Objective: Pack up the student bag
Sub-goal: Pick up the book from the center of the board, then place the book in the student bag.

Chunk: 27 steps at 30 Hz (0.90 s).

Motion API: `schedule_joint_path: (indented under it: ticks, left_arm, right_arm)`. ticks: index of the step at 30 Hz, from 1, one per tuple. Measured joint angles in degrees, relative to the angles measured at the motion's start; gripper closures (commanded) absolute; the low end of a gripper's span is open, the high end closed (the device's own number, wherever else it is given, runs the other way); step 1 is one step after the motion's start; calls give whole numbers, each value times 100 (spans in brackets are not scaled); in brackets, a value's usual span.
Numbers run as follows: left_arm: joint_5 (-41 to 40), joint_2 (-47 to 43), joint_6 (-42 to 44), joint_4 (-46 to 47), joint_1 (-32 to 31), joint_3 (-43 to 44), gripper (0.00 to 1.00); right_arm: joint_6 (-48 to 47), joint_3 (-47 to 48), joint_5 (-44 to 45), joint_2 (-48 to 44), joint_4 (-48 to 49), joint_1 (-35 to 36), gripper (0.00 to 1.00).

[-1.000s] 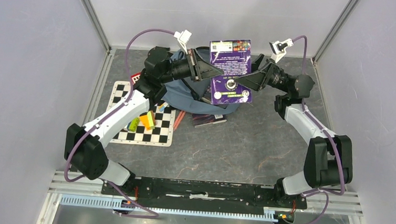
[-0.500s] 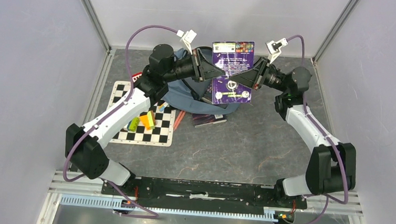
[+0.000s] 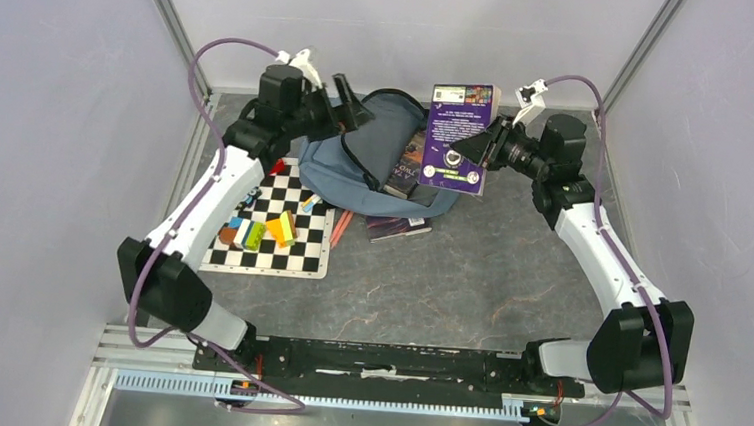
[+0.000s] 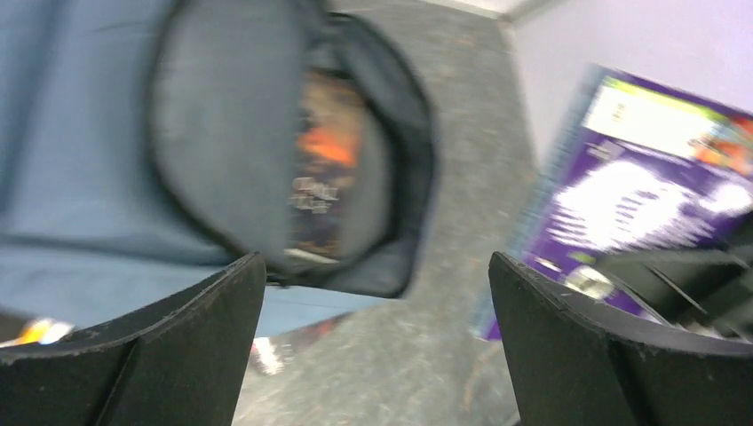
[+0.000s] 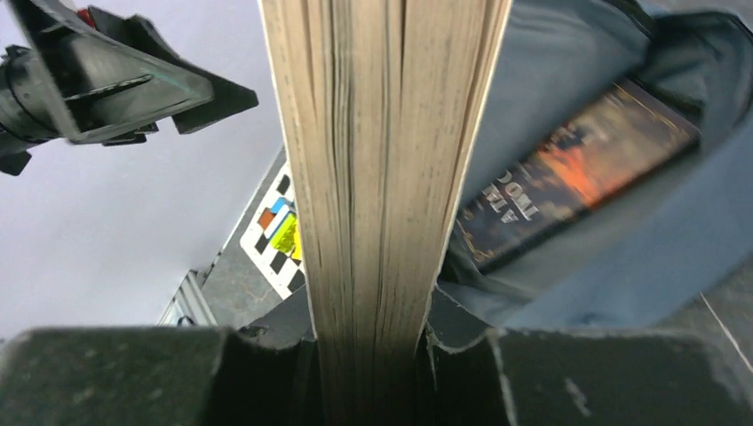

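Note:
The student bag [image 3: 356, 171] lies at the back of the table, blue-grey, its mouth open, with a dark book [image 3: 405, 167] inside. My right gripper [image 3: 470, 145] is shut on a purple book [image 3: 459, 129], held upright in the air over the bag's right side. In the right wrist view the book's page edge [image 5: 382, 177] stands clamped between my right gripper [image 5: 373, 373], with the bag [image 5: 613, 257] and the dark book [image 5: 577, 169] below. My left gripper [image 3: 352, 109] hangs open and empty over the bag's back left. The left wrist view shows my left gripper [image 4: 377, 346], the bag [image 4: 80, 133] and the purple book [image 4: 639, 195].
A checkered mat [image 3: 300, 253] with several coloured blocks [image 3: 261, 233] lies left of the bag. Another book [image 3: 397, 227] and a red pencil [image 3: 340, 228] lie in front of the bag. Grey walls close in on three sides.
The left gripper opened, let go of the purple book and drew back to the left. The right gripper closed on the book and now holds it alone, shifted slightly right.

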Motion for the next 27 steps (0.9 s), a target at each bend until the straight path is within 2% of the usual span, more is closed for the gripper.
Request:
schedule_joint_path:
  ticks: [6, 12, 15, 17, 19, 23, 25, 27]
  left_arm:
    - [-372, 846, -17, -640, 874, -44, 0]
    - [-94, 1698, -262, -452, 1082, -70, 1]
    - [133, 2103, -400, -212, 1088, -24, 8]
    - [293, 2415, -474, -140, 1088, 103, 19]
    - [450, 2660, -544, -11, 1088, 190, 35]
    - [761, 2883, -743, 247, 1110, 278, 75]
    - [927, 2942, -828, 431, 1115, 308, 90]
    - [1062, 2949, -872, 612, 1108, 321, 98]
  right_arm:
    - [162, -44, 763, 2, -647, 2, 100]
    - [470, -245, 1416, 2, -791, 9, 100]
    - [592, -291, 1714, 52, -885, 20, 100]
    - [682, -289, 1860, 168, -881, 37, 100]
    - [767, -260, 1947, 358, -892, 52, 100]
    - [922, -98, 2063, 850, -973, 122, 100]
    - [1025, 2, 2096, 1093, -1008, 168, 100]
    - [1165, 127, 2114, 1335, -1008, 219, 100]
